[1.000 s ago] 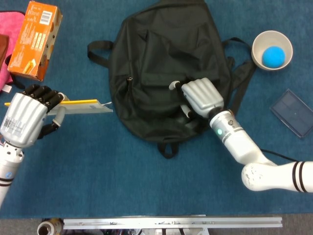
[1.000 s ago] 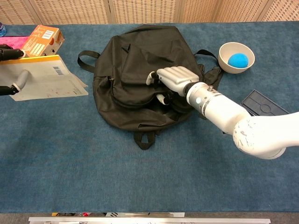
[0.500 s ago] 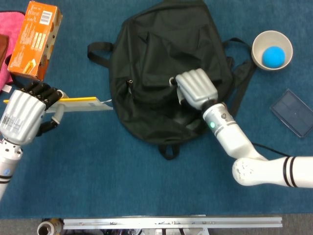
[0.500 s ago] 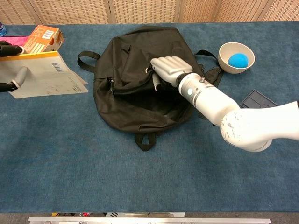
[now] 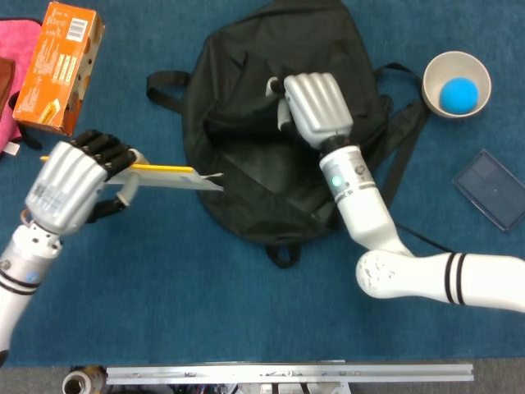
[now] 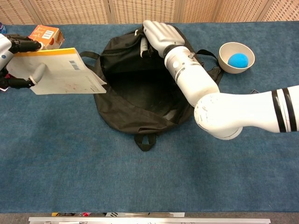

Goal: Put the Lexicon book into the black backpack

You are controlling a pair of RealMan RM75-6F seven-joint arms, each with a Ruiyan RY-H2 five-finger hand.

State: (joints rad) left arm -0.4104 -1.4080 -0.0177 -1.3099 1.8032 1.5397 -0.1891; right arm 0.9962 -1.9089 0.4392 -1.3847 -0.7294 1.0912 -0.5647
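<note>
The black backpack (image 5: 246,205) (image 6: 135,100) lies flat in the middle of the blue table, its main compartment gaping wide. My right hand (image 5: 314,107) (image 6: 159,33) grips the upper flap of that opening and holds it lifted toward the far side. The Lexicon book (image 5: 172,174) (image 6: 58,74), pale with a yellow spine edge and a barcode, is held by my left hand (image 5: 74,182) (image 6: 11,63) left of the bag. The book's right corner reaches the left edge of the opening.
An orange carton (image 5: 59,66) (image 6: 44,36) stands at the far left beside pink cloth (image 5: 16,57). A white bowl (image 5: 456,84) (image 6: 237,57) with a blue ball sits far right. A dark flat case (image 5: 490,189) (image 6: 261,103) lies right of the bag.
My right hand has pulled the flap up and away, opening the compartment wide. My left hand has carried the book rightward toward the opening.
</note>
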